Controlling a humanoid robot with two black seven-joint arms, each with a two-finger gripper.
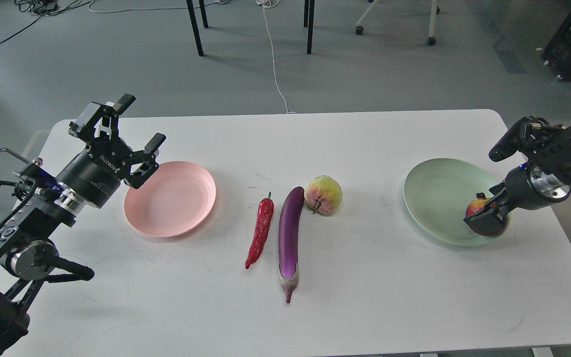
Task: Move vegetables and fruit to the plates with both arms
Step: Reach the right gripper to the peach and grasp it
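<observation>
My right gripper is shut on the dark red pomegranate-like fruit, low over the near right rim of the mint green plate. My left gripper is open and empty, raised above the far left edge of the pink plate, which is empty. The red chili pepper and the purple eggplant lie side by side at the table's middle. The yellow-green, pink-blushed fruit rests against the eggplant's far end.
The white table ends just right of the green plate. Chair and table legs and a white cable are on the floor behind the table.
</observation>
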